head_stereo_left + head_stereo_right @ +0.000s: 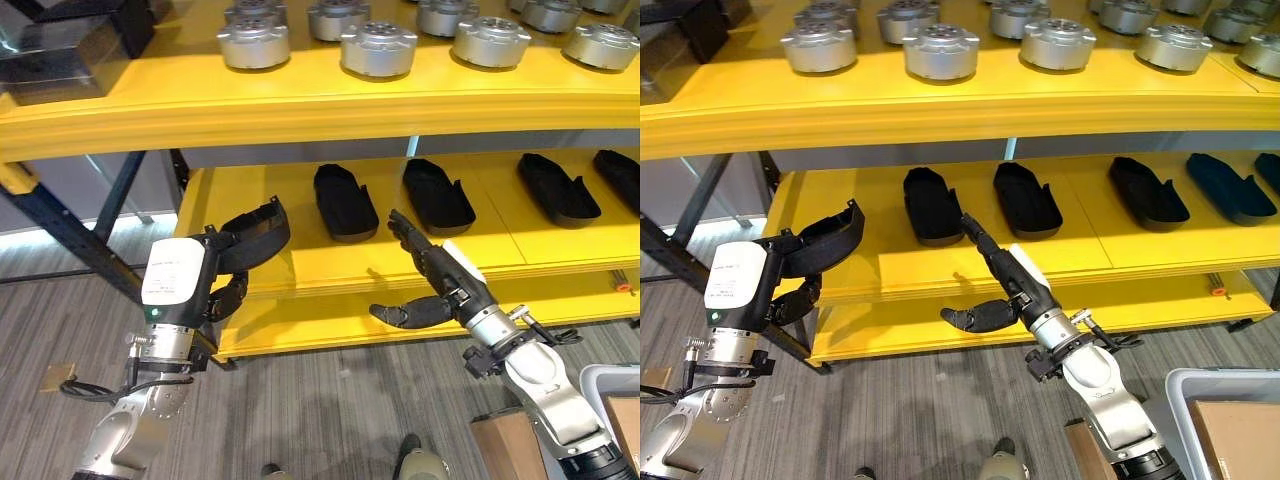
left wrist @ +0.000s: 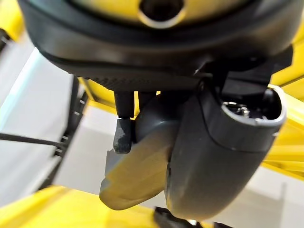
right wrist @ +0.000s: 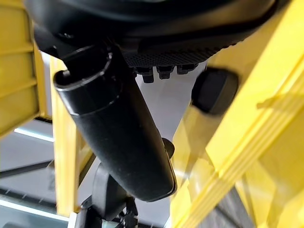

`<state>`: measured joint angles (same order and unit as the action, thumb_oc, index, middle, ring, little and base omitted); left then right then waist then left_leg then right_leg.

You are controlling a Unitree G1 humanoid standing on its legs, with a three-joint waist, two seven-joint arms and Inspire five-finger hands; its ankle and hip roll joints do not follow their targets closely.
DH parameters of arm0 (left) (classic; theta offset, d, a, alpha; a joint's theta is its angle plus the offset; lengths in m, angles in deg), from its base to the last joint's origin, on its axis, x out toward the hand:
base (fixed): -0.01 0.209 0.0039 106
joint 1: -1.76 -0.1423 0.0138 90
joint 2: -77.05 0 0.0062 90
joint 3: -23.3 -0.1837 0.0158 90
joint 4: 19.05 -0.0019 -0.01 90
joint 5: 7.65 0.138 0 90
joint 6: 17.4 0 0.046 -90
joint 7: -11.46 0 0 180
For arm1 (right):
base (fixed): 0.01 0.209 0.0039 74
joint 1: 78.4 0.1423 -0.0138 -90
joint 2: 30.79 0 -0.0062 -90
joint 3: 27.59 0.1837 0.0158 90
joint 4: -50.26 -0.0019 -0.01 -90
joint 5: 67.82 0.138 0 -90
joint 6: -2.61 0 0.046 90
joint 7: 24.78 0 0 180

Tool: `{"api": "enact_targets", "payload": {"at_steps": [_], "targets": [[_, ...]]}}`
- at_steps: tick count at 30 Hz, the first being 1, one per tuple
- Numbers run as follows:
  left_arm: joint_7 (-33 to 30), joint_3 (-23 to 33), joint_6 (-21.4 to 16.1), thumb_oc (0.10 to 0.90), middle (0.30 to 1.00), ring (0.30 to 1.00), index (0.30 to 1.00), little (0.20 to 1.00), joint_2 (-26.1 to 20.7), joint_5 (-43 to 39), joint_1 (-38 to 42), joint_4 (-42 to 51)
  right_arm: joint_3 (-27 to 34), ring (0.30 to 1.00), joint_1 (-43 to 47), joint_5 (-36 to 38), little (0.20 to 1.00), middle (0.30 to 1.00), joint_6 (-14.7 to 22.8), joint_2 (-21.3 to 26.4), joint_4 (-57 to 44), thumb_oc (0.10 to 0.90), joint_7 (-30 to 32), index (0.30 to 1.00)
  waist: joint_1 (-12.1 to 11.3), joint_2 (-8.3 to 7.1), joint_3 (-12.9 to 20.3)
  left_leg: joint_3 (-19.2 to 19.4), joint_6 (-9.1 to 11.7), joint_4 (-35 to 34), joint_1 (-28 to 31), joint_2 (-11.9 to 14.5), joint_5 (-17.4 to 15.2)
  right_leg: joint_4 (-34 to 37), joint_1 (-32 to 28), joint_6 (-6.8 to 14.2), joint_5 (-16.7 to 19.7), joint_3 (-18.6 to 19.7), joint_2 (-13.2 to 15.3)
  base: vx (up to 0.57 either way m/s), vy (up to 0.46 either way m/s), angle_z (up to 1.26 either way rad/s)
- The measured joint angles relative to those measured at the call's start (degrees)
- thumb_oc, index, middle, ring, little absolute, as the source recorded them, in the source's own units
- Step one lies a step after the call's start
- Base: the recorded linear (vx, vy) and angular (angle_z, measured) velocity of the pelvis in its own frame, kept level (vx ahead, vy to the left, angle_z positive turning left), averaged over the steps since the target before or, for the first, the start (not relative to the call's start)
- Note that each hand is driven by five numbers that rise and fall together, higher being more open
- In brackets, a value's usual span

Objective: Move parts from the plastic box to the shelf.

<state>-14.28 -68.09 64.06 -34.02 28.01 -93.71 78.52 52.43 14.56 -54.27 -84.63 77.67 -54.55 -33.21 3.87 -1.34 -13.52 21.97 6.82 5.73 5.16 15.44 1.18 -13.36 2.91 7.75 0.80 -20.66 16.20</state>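
Nearest my camera, a pale grey plastic box with a brown cardboard carton inside it sits just beside my right forearm, on the grey wood-grain floor.

My right hand is stretched out ahead of that arm with its fingers straight and apart and its thumb spread wide below them; it grips nothing. Its fingertips lie over the front edge of the yellow lower shelf board, though I cannot tell whether they touch it.

My left hand, well apart from the right one, is raised before the near end of the same board. Its fingers are curled round a black curved plastic shell part, which stands up and outward from the hand, tilted toward the shelf.

Just beyond my right fingertips, five more black shoe-shaped shell parts lie in a row on the lower board: one straight ahead between the two hands, a second past the right hand, a third and a fourth further to that side, and a fifth at the edge.

Farthest off, above both hands, the yellow upper shelf board carries a row of round silver metal machined parts.
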Motion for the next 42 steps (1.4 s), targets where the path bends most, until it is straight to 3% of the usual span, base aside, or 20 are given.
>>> {"api": "enact_targets", "payload": {"at_steps": [5, 10, 13, 14, 16, 17, 18, 19, 20, 21, 23, 26, 28, 30, 32, 33, 34, 35, 37, 42], "targets": [[1.46, 0.00, -0.60, 0.400, 0.300, 0.300, 0.300, 0.300, 0.23, 0.08, 0.26, -0.01, 0.12, 1.000, -0.17, -0.03, 1.000, 1.000, 0.00, 0.03, -0.02, 0.900, -0.35, 1.000, 0.90, 0.09, 0.05, 0.10, 0.02, 0.05, 0.17, 0.29, 0.02, -1.39, 0.01, -0.08, -1.26, -0.15, 0.13, 0.13, -0.144, 0.09], [1.48, 0.02, -0.50, 0.400, 0.300, 0.300, 0.300, 0.300, 0.06, 0.52, 0.05, -0.01, 0.10, 1.000, -0.51, -4.61, 1.000, 1.000, 0.60, 0.10, -0.03, 0.900, -0.42, 1.000, 0.53, 0.76, 0.33, -0.29, 0.08, -0.47, 0.50, 1.35, 0.94, -8.63, 1.63, -0.71, -7.25, 0.01, 0.18, 0.16, -0.268, 0.19], [1.47, 0.18, -0.12, 0.400, 0.300, 0.300, 0.300, 0.300, -0.23, 0.52, 0.05, 0.02, 0.09, 1.000, -0.48, -4.61, 1.000, 1.000, 1.56, 1.30, -0.06, 0.900, -0.86, 1.000, 0.56, 0.70, 0.45, -0.38, -1.90, -0.92, -0.51, 2.11, 3.30, -13.74, 4.28, -1.81, -11.82, 1.24, -0.75, 0.14, -0.268, 0.21], [1.37, 0.29, -0.09, 0.400, 0.300, 0.300, 0.300, 0.300, -0.24, 0.53, 0.11, 0.04, 0.08, 1.000, -0.48, -4.70, 1.000, 1.000, 1.99, 2.18, -0.06, 0.900, -1.11, 1.000, 0.62, 0.82, 0.63, -0.70, -3.01, -1.76, -1.17, 2.53, 4.79, -15.23, 5.07, -3.02, -13.72, 2.17, -2.11, 0.07, -0.256, 0.55], [1.34, 0.41, 0.19, 0.400, 0.300, 0.300, 0.300, 0.300, -0.55, 0.50, 0.70, 0.19, 0.06, 1.000, -0.43, -5.92, 1.000, 1.000, 2.34, 2.48, -0.04, 0.900, -1.36, 1.000, 0.80, -1.09, 2.03, 0.03, -2.22, -6.87, -3.15, 2.10, 15.69, -17.04, 8.59, -6.73, -16.17, 3.14, -3.51, 0.10, -0.266, 0.65], [1.36, 0.40, 0.59, 0.400, 0.300, 0.300, 0.300, 0.300, -0.72, 0.47, 1.20, 0.29, 0.06, 1.000, -0.22, -6.35, 1.000, 1.000, 2.38, 2.06, -0.02, 0.900, -1.45, 1.000, -0.09, -2.23, 2.18, 0.94, -2.21, -4.92, -5.13, 2.37, 18.23, -16.68, 9.21, -8.84, -16.29, 2.60, -3.10, 0.12, -0.274, 0.33], [1.42, 0.05, 1.08, 0.400, 0.300, 0.300, 0.300, 0.300, -0.60, 0.41, 1.90, -0.21, 0.04, 1.000, -0.53, -6.36, 1.000, 1.000, 2.49, 1.89, -0.02, 0.900, -1.57, 1.000, -1.02, -2.87, 2.14, 1.88, -1.34, 8.67, -9.50, 3.58, 10.08, -14.99, 7.72, -9.96, -15.83, 1.58, -4.16, 0.11, -0.193, 0.25], [1.42, -0.29, 1.01, 0.400, 0.300, 0.300, 0.300, 0.300, -0.46, 0.37, 2.10, -0.71, -0.03, 1.000, -1.24, -6.66, 1.000, 1.000, 2.88, 2.01, 0.01, 0.900, -1.48, 1.000, -1.07, -2.51, 2.33, -0.15, -0.06, 14.46, -11.21, 2.69, 5.67, -12.63, 6.43, -10.69, -14.38, 2.50, -5.85, 0.07, -0.096, 0.34], [1.30, -0.53, 0.88, 0.400, 0.300, 0.300, 0.300, 0.300, -0.30, 0.37, 2.08, -0.67, -0.11, 1.000, -1.60, -6.69, 1.000, 1.000, 3.30, 2.03, 0.17, 0.900, -1.09, 1.000, -1.29, -2.46, 2.29, -1.87, 0.21, 17.10, -12.15, 0.36, 2.25, -10.31, 5.18, -11.49, -13.48, 2.65, -6.63, 0.19, 0.014, 0.00], [1.27, -0.64, 0.94, 0.400, 0.300, 0.300, 0.300, 0.300, -0.33, 0.46, 1.70, -0.29, -0.65, 1.000, -1.37, -6.69, 1.000, 1.000, 3.93, 1.75, 0.73, 0.900, -0.78, 1.000, -2.82, -2.38, 2.25, 0.79, -1.03, 17.71, -12.44, -2.77, -1.91, -6.17, 3.11, -12.12, -11.62, 3.01, -8.65, 0.30, 0.130, -0.24], [0.87, -0.62, 1.14, 0.400, 0.300, 0.300, 0.300, 0.300, -0.04, 0.52, 0.56, -0.27, -2.60, 1.000, -0.66, -6.75, 1.000, 1.000, 5.01, 1.17, 2.33, 0.900, -0.43, 1.000, -3.35, -2.09, 2.06, 2.80, -1.19, 11.52, -13.12, -3.62, -2.82, -2.14, -0.74, -11.63, -11.00, 3.25, -12.07, 0.28, 0.227, -0.38], [0.13, -0.01, 1.19, 0.400, 0.300, 0.300, 0.300, 0.300, 0.15, 0.52, -3.27, -0.27, -2.82, 1.000, -1.38, -6.84, 1.000, 1.000, 5.97, -0.13, 2.09, 0.900, -0.41, 1.000, -2.92, -1.00, 1.86, 2.74, -1.03, -3.31, -12.78, -2.28, 1.38, 0.40, -2.92, -11.13, -9.32, 4.19, -14.03, 0.20, 0.194, -0.49], [0.15, -0.04, 0.97, 0.400, 0.300, 0.300, 0.300, 0.300, 0.24, 0.58, -4.48, -1.55, -2.68, 1.000, -2.36, -6.37, 1.000, 1.000, 5.76, -0.04, 2.16, 0.900, -0.47, 1.000, -2.20, 0.23, 1.42, -0.84, 0.06, -5.52, -13.17, 0.44, 4.21, 0.24, -4.35, -10.66, -9.59, 5.85, -15.42, 0.22, 0.198, -0.47], [0.15, -0.04, 0.83, 0.400, 0.300, 0.300, 0.300, 0.300, 0.40, 0.60, -5.10, -2.76, -2.68, 1.000, -4.65, -3.61, 1.000, 1.000, 5.12, 0.21, 2.16, 0.900, -1.50, 1.000, -1.23, 0.19, 1.27, -2.76, 0.29, -6.16, -13.04, 2.22, 5.11, 0.13, -5.53, -10.04, -10.24, 7.35, -15.35, 0.28, 0.253, -0.47], [0.06, 0.61, 0.89, 0.400, 0.300, 0.300, 0.300, 0.300, 1.13, 0.61, -5.71, -3.27, -2.65, 1.000, -5.69, -3.25, 1.000, 1.000, 5.07, 0.00, 2.32, 0.900, -3.60, 1.000, -1.50, 0.31, 0.82, -3.58, -0.60, -9.91, -8.77, 0.72, 5.08, -1.65, -5.83, -8.39, -11.30, 10.65, -14.45, 0.16, 0.167, -0.64], [0.06, 0.70, 0.99, 0.400, 0.300, 0.300, 0.300, 0.300, 1.98, 0.61, -5.46, -3.56, -2.64, 1.000, -5.82, -2.84, 1.000, 1.000, 5.08, 0.63, 2.24, 0.900, -3.89, 1.000, -0.97, 1.33, 0.45, -2.48, -1.51, -9.11, -6.93, 0.03, 5.22, -2.19, -6.52, -7.39, -11.95, 10.46, -14.21, 0.15, 0.147, -0.61], [0.06, 0.70, 0.95, 0.400, 0.300, 0.300, 0.300, 0.300, 2.57, 0.65, -4.94, -3.64, -2.64, 1.000, -6.02, -2.23, 1.000, 1.000, 4.99, 1.25, 2.27, 0.900, -3.81, 1.000, -0.37, 2.05, 0.35, -1.90, -2.66, -8.71, -5.71, -0.43, 7.68, -2.87, -7.15, -6.42, -12.90, 10.49, -13.92, 0.15, 0.166, -0.22], [0.03, 0.62, 0.85, 0.400, 0.300, 0.300, 0.300, 0.300, 2.39, 0.70, -3.81, -3.69, -2.70, 1.000, -7.12, -2.14, 1.000, 1.000, 4.96, 1.05, 2.18, 0.900, -3.63, 1.000, -0.07, 0.57, 0.34, -1.78, -2.75, -7.22, -5.61, -1.98, 9.96, -4.19, -7.33, -4.62, -14.38, 10.48, -11.40, 0.14, 0.163, 0.05], [-0.17, 0.81, 0.94, 0.400, 0.300, 0.300, 0.300, 0.300, 2.08, 0.71, -2.27, -3.51, -2.70, 1.000, -7.93, -2.14, 1.000, 1.000, 4.96, 0.63, 1.62, 0.900, -3.66, 1.000, -0.18, -1.47, 0.30, -1.79, -3.75, -6.91, -5.81, -5.67, 8.90, -3.99, -7.37, -3.27, -14.67, 9.43, -7.57, 0.10, 0.124, 0.19], [-0.48, 2.73, 2.64, 0.400, 0.300, 0.300, 0.300, 0.300, 1.74, 0.68, -2.11, -3.13, -2.74, 1.000, -7.34, -2.25, 1.000, 1.000, 4.97, -2.32, 1.11, 0.900, -3.57, 1.000, -2.80, -1.87, 0.27, -1.12, -5.82, -6.68, -6.11, -9.53, 7.58, 2.03, -10.07, -0.04, -11.64, 8.38, -4.46, 0.05, 0.076, 0.08]]}}
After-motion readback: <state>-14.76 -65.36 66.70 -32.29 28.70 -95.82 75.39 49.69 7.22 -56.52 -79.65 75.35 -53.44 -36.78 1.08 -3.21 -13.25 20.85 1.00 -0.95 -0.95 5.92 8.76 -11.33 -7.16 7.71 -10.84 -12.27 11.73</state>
